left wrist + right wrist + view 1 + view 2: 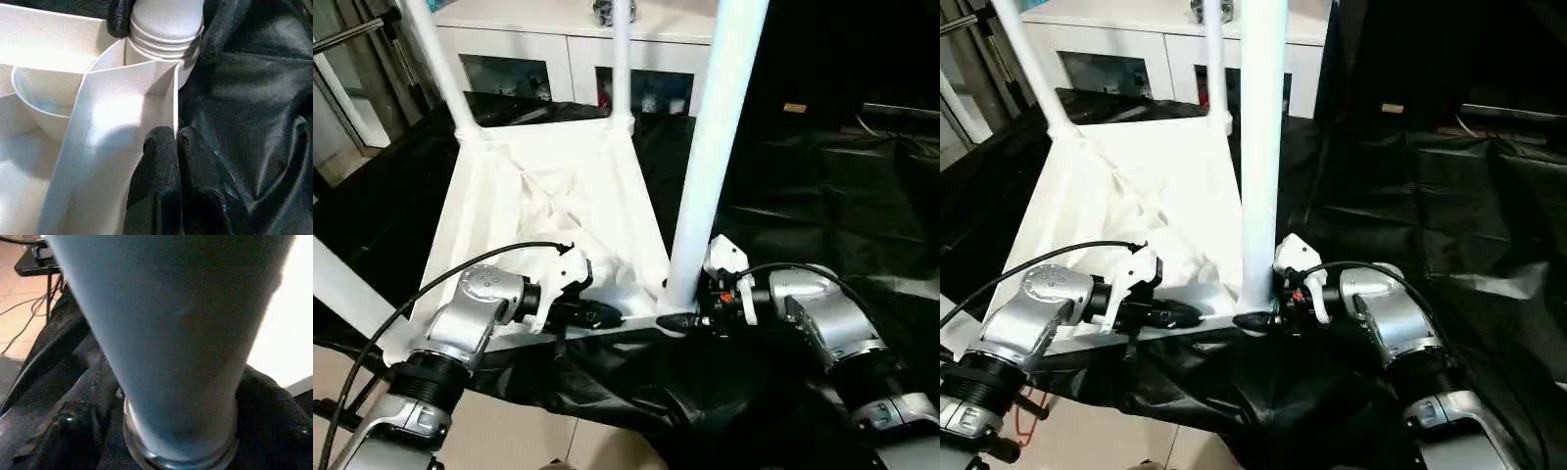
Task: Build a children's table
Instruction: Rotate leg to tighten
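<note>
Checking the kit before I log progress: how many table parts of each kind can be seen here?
White plastic rectangular tabletop, underside up: 1
Long white tapered tube legs: 4 (near right, far left, far right, near left)
Total: 5

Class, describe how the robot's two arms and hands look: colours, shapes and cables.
Both forearms are silver, rounded metal with black ribbed joint rings. Each ends in a white wrist block and black fingers: left hand, right hand. Black cables loop over both arms; the right wrist shows a small red-orange part.
</note>
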`<state>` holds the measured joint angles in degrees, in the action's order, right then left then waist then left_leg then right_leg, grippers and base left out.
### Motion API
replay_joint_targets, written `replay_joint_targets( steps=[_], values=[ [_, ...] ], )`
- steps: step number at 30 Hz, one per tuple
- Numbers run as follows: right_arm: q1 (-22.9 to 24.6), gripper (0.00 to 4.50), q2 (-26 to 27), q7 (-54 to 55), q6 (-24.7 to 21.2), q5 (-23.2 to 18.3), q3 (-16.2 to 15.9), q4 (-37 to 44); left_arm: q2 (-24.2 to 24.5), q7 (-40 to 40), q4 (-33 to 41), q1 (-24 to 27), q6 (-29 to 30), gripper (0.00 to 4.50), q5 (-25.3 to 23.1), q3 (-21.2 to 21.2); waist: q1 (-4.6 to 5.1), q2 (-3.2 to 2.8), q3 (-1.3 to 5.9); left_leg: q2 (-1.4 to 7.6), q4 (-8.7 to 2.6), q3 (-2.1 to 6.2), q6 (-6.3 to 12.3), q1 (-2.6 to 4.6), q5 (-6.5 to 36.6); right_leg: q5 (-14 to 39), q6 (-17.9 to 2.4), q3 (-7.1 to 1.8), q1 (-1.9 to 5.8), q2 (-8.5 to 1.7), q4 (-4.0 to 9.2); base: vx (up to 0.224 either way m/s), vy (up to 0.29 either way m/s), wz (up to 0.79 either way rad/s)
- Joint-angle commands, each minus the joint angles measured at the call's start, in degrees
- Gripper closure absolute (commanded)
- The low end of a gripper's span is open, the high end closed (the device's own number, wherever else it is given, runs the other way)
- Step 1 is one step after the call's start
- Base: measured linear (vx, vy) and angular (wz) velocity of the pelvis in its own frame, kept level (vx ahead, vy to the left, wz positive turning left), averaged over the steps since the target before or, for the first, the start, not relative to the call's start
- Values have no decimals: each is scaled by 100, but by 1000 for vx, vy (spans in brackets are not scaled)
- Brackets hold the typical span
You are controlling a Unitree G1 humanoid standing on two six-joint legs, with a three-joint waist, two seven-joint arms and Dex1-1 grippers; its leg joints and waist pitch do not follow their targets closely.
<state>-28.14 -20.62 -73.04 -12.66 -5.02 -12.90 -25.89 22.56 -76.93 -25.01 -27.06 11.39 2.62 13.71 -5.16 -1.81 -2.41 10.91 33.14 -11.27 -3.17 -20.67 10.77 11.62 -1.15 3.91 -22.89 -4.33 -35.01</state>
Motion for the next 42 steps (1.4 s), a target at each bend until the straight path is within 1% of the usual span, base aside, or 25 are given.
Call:
replay_joint_targets(
  steps=[1,6,9,10,11,12,13,14,15,16,17,18,19,21,23,26,27,33,35,37,38,39,40,41,42],
  values=[
    [98,123,173,-279,-133,-43,-470,200,-145,-55,220,-31,15,450,143,216,2,18,331,262,-328,114,360,34,860,502,-1379,-282,304,-401,383,0,0,0],
    [173,162,283,-131,-214,-51,-475,268,-231,111,203,-15,18,450,120,217,3,1,328,263,-328,116,336,36,919,583,-1379,-277,304,-404,391,0,0,0],
    [203,175,363,71,-180,-2,-438,212,-306,300,134,-40,3,450,61,184,6,7,310,262,-343,116,290,48,1047,816,-1334,-278,294,-402,421,0,0,0],
    [77,178,711,1189,-59,305,-222,-347,-521,873,-119,-161,-18,450,-96,73,26,23,282,260,-359,110,229,54,1177,1064,-1292,-283,273,-404,453,0,0,0],
    [21,180,835,1601,-30,411,-140,-557,-600,1079,-202,-206,-15,450,-143,31,46,16,268,251,-369,119,165,56,1263,1279,-1264,-283,264,-416,472,0,0,0],
    [21,180,835,1601,-30,411,-140,-557,-600,1079,-202,-206,-15,450,-143,31,88,9,207,230,-404,136,4,121,1691,2115,-1100,-266,227,-424,567,-54,1,-5],
    [-80,181,1006,2207,81,530,-7,-886,-729,1366,-310,-278,10,450,-189,-26,114,28,203,225,-420,182,-94,142,1907,2774,-874,-253,248,-456,614,-54,1,-5],
    [-80,182,1006,2207,81,530,-7,-886,-729,1366,-310,-278,10,450,-189,-26,135,27,206,224,-424,192,-119,146,1955,2940,-791,-253,239,-463,630,-54,11,-6],
    [-166,183,1235,2640,-25,418,218,-1148,-903,1720,-436,-380,48,450,-269,-53,165,33,222,228,-428,205,-122,148,1978,2993,-696,-265,235,-459,642,0,0,0],
    [-216,183,1433,2983,-85,324,387,-1315,-1058,2006,-542,-469,94,450,-322,-75,207,13,217,234,-432,200,-122,168,2003,2876,-738,-278,198,-447,656,0,0,0],
    [-217,183,1442,2998,-89,323,391,-1318,-1065,2022,-546,-473,95,450,-326,-75,218,17,215,233,-433,200,-130,178,2034,2808,-757,-281,202,-441,655,0,0,0],
    [-237,183,1626,3311,-166,293,471,-1379,-1206,2367,-642,-551,116,450,-420,-86,228,12,213,231,-447,208,-130,162,2082,2699,-777,-277,210,-425,640,0,0,0],
    [-253,183,1705,3472,-192,304,490,-1418,-1271,2472,-672,-580,148,450,-434,-91,231,23,212,225,-449,205,-116,175,2161,2718,-757,-275,204,-427,651,0,0,0],
    [-351,184,2027,4100,-209,429,565,-1655,-1533,2981,-798,-685,223,450,-554,-138,247,4,207,214,-444,196,-113,181,2195,2778,-746,-284,182,-430,667,0,0,0],
    [-388,184,2141,4284,-162,491,567,-1739,-1619,3145,-834,-711,231,450,-606,-143,254,27,217,199,-438,206,-116,191,2210,2908,-696,-269,186,-433,682,0,0,0],
    [-466,184,2284,4447,-10,554,543,-1900,-1712,3252,-870,-728,191,450,-651,-106,245,14,217,206,-441,201,-56,166,2134,2868,-664,-283,180,-440,687,0,0,0],
    [-492,128,2322,4457,52,564,543,-1944,-1733,3238,-856,-717,154,450,-650,-87,248,18,216,204,-446,205,-51,161,2136,2851,-662,-280,184,-437,683,0,0,0],
    [-510,77,2241,4118,14,441,607,-1827,-1631,2985,-701,-624,106,450,-587,-54,278,12,227,227,-467,204,-14,132,2114,2451,-794,-298,199,-431,638,0,0,0],
    [-424,56,1993,3472,63,364,420,-1521,-1449,2554,-587,-529,-22,450,-484,-21,277,15,236,227,-465,199,9,127,2093,2262,-856,-302,215,-424,625,0,0,0],
    [-313,56,1713,2808,189,304,235,-1224,-1291,2221,-472,-435,-61,450,-410,6,263,14,291,239,-436,177,119,80,1699,1496,-1022,-305,273,-414,539,0,0,0],
    [-306,56,1687,2752,190,296,223,-1201,-1278,2189,-464,-428,-63,450,-401,7,258,20,294,239,-423,162,176,64,1582,1310,-1073,-306,279,-419,530,0,0,0],
    [-230,56,1403,2166,214,230,103,-957,-1119,1884,-385,-361,-62,450,-340,38,252,25,299,234,-400,151,268,39,1347,996,-1180,-304,303,-420,497,53,-16,3],
    [-230,56,1403,2166,214,230,103,-957,-1119,1884,-385,-361,-62,450,-340,38,228,26,312,237,-379,145,325,42,1227,841,-1224,-296,320,-418,478,53,-16,3],
    [-171,56,1134,1672,198,178,7,-754,-958,1641,-337,-314,-65,450,-323,77,228,23,317,236,-359,124,418,19,985,526,-1327,-296,323,-414,437,52,-21,1],
    [-166,56,1111,1630,195,173,-2,-736,-944,1621,-332,-310,-61,450,-321,80,187,15,341,237,-334,121,496,22,781,250,-1395,-277,353,-404,406,0,0,0]
  ],
)
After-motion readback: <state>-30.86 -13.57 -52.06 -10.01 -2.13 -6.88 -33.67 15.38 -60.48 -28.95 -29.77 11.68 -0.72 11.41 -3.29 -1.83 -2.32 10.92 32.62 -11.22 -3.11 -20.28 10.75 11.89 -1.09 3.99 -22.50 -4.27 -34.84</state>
